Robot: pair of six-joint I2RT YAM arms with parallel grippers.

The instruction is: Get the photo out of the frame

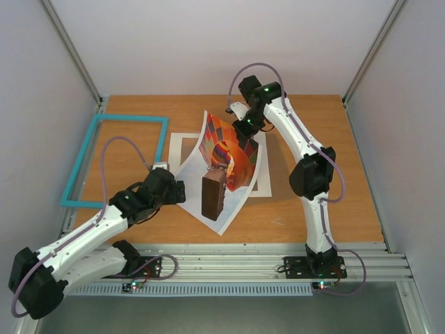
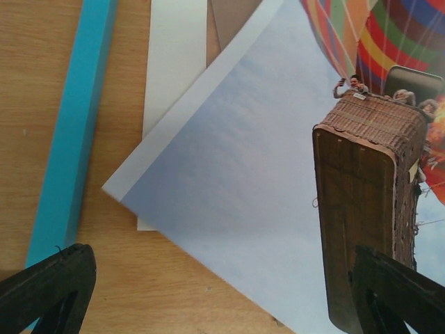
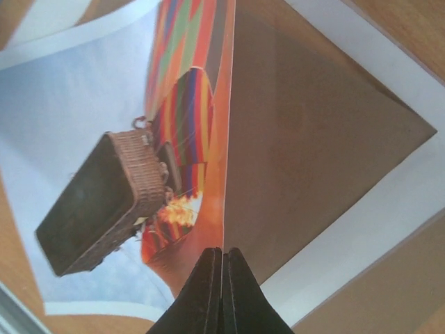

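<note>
Photo edge pinched in outstretched right arm's jaws.

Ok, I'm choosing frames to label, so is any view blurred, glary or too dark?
Top view: even light, sharp, no glare on the photo. Left wrist view: photo crisp, left claw dark and soft-edged. Right wrist view: right claw a black silhouette, brown board dim beside the lifted photo.

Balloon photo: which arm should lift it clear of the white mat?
Right: the right end effector is shut on the raised edge of the colourful hot-air-balloon paper print. The left end effector hangs open, holding nothing.
</note>
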